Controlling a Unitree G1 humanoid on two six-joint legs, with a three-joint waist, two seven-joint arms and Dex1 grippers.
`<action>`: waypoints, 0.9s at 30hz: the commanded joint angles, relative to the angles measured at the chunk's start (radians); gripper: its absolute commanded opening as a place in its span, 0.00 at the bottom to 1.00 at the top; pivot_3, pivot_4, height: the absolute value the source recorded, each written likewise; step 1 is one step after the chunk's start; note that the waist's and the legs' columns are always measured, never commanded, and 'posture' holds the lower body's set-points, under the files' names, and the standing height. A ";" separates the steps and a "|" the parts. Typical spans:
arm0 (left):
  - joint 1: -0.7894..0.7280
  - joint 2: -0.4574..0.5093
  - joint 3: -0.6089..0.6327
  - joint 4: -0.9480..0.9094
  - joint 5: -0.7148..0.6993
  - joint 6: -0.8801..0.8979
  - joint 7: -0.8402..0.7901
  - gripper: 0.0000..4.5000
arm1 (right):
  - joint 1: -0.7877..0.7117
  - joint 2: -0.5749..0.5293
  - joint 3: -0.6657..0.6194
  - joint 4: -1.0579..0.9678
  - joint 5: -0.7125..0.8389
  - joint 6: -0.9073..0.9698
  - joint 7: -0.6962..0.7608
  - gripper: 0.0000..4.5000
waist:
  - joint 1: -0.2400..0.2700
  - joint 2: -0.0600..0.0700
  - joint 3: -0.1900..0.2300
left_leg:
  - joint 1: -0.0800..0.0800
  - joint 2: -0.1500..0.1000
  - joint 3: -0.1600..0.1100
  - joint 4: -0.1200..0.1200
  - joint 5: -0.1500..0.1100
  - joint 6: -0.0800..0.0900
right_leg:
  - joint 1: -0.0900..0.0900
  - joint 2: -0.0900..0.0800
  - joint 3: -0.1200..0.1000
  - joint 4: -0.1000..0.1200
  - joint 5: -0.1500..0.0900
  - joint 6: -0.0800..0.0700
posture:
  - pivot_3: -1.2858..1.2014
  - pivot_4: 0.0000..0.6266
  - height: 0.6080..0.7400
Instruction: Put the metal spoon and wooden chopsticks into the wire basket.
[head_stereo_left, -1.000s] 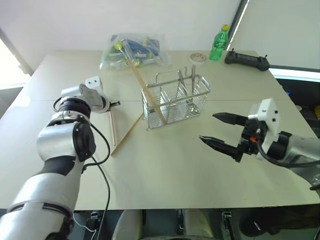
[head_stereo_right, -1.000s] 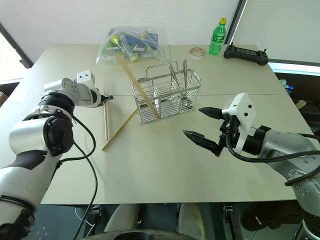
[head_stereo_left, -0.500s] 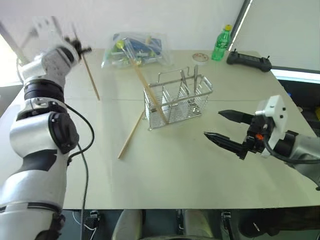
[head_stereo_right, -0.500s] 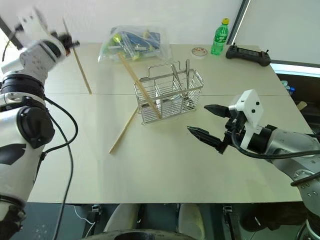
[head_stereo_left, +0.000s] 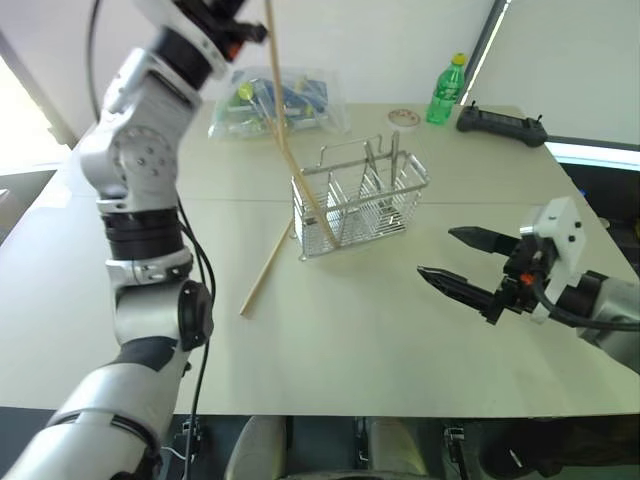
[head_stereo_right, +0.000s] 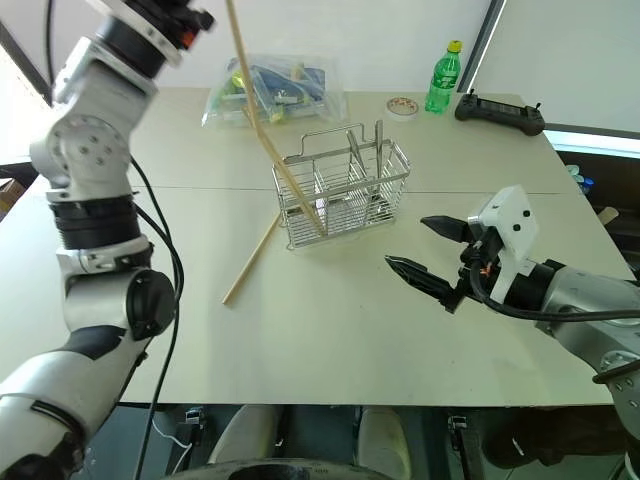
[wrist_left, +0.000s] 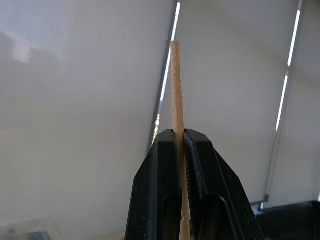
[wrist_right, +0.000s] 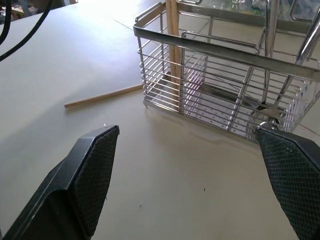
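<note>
A: Four chopsticks on the count. Item one: a wooden chopstick (head_stereo_left: 271, 60) pinched in the left gripper (wrist_left: 180, 145), jaws shut tight on it, stick running up past the fingertips in the wrist view.

B: Change since a second ago?

A: That stick lay flat on the table (head_stereo_left: 330, 340) beside the left hand. It is now off the surface, carried high above the table's far left, hanging roughly upright. Judgement: pickup done, insertion pending.

B: Item two?

A: Two chopsticks (head_stereo_left: 305, 190) already leaning in the left end of the wire basket (head_stereo_left: 362, 203), tops slanting back toward the plastic bag (head_stereo_left: 275, 100). Unmoved.

B: Item three?

A: One chopstick (head_stereo_left: 265, 270) flat on the table, just left of the basket, one end near its base. Also unmoved. Still to collect.

B: Spoon?

A: Metal spoon (head_stereo_left: 394, 160) stands in the basket's right part, handle up. Judged done.

B: Held stick against basket?

A: Up and left of it, lower end near the leaning sticks' tops as seen from the head; true gap cannot be told. It likely needs carrying right and lowering into a compartment.

B: Right gripper (head_stereo_left: 462, 263)?

A: Spread wide, holding nothing, hovering over the table right of the basket, well apart from every stick; the basket lies ahead between its fingers (wrist_right: 92, 170).
</note>
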 joint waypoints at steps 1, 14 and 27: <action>0.017 -0.019 -0.039 -0.057 -0.002 -0.008 -0.009 0.01 | 0.008 0.006 -0.046 -0.038 0.025 -0.018 -0.021 1.00 | 0.000 0.000 0.000 | 0.000 0.000 0.000 0.000 0.000 0.000 | 0.000 0.000 0.000 0.000 0.000 -0.001 | 0.52 0.24 0.62; 0.177 -0.098 -0.155 -0.069 0.090 -0.121 -0.041 0.01 | 0.044 0.014 -0.090 -0.063 0.071 -0.024 -0.086 1.00 | 0.002 0.000 0.000 | -0.002 0.000 0.000 0.000 -0.001 0.002 | -0.001 0.000 0.000 -0.001 0.000 -0.001 | 0.52 0.24 0.62; 0.186 -0.096 -0.130 -0.114 0.034 -0.063 -0.029 0.99 | 0.008 0.003 -0.069 -0.020 0.068 -0.026 -0.090 1.00 | 0.001 0.000 0.000 | -0.002 0.000 -0.001 0.001 -0.001 0.003 | -0.001 0.000 0.000 -0.001 0.000 -0.002 | 0.52 0.24 0.62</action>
